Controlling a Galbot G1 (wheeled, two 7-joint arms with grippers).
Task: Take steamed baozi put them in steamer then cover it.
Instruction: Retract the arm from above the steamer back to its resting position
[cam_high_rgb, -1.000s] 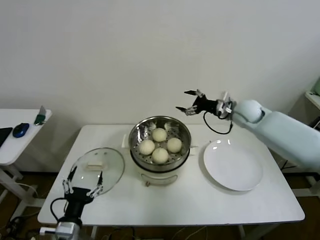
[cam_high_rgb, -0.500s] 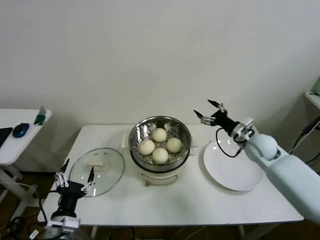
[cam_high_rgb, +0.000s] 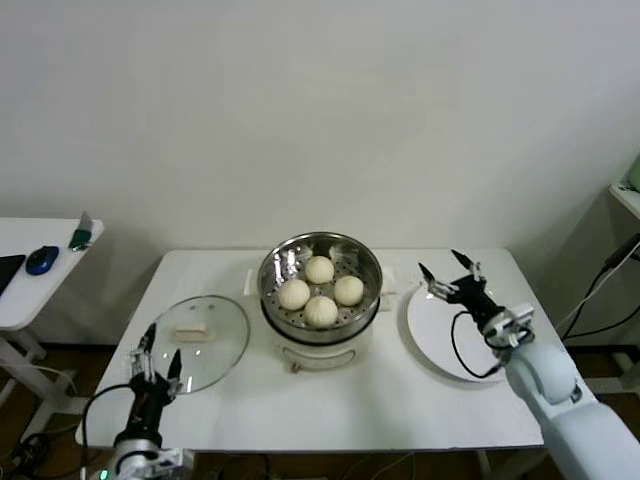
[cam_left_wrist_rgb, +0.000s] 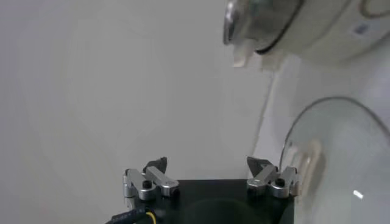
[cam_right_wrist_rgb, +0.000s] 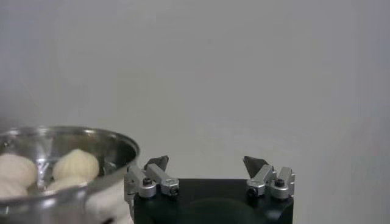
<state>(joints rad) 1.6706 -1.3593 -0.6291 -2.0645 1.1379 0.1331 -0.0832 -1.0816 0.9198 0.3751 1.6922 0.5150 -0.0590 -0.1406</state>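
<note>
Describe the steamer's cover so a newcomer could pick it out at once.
Start at the steel steamer in the middle of the white table. On the robot's left of it, near the left edge, the cover lies flat. Unlike the opaque white plate opposite, it is clear glass with a cream handle.

The steamer (cam_high_rgb: 320, 275) is gleaming as polished steel, the cover (cam_high_rgb: 195, 343) showing clear glass, the baozi (cam_high_rgb: 320, 311) looking smooth and matt.

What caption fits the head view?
Four baozi sit in the steamer; cover lies beside it.
</note>
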